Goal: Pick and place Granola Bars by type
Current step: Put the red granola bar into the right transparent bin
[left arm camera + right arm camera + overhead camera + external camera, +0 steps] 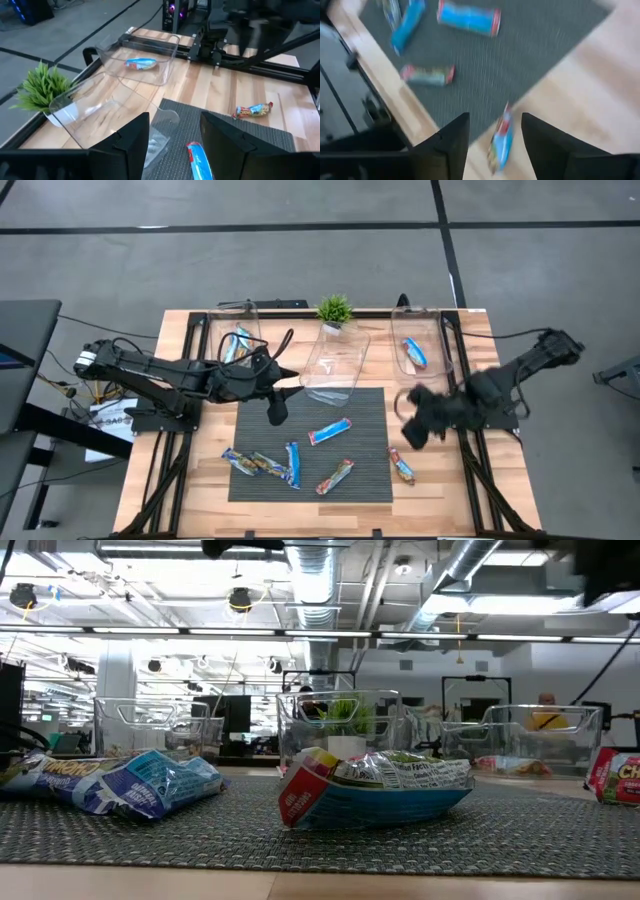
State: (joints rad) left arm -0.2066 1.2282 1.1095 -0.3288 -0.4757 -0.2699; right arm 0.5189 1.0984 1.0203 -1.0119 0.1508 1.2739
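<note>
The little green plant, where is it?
In the high view the plant stands at the table's far edge in the middle, right behind the clear middle tub, between the left tub and right tub.

Three clear tubs (pixel 335 365), one small plant (pixel 334 309), and eight granola bars (pixel 330 432).

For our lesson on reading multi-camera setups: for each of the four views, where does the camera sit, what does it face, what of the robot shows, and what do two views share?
High: above, straight down on the table; both arms, left end effector, right end effector.
Low: at mat level, facing a blue bar and the tubs; no end effector identifiable.
Left wrist: looks past its open fingers toward the plant and middle tub.
Right wrist: looks down past its open fingers at the mat edge.
Shared: the plant shows in high and left wrist.
</note>
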